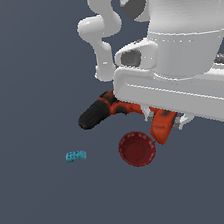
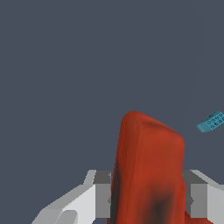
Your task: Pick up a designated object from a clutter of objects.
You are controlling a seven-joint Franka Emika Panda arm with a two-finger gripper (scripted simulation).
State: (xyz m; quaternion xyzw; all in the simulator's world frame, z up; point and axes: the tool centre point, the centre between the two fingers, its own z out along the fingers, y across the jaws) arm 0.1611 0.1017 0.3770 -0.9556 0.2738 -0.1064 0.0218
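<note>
Gripper (image 2: 146,199) straddles the drill (image 1: 114,108) body, one finger (image 2: 101,194) on each side, clamping it. Drill is held up clear of the tabletop (image 1: 41,204), brick (image 1: 76,156) well apart. Approach done; lift begun.

You see a smooth matt orange-red drill (image 1: 161,122) with a ridged black nose, a ribbed dark-red bowl (image 1: 137,149), a studded teal brick (image 1: 76,156) and glossy white arm casing (image 1: 186,48).
</note>
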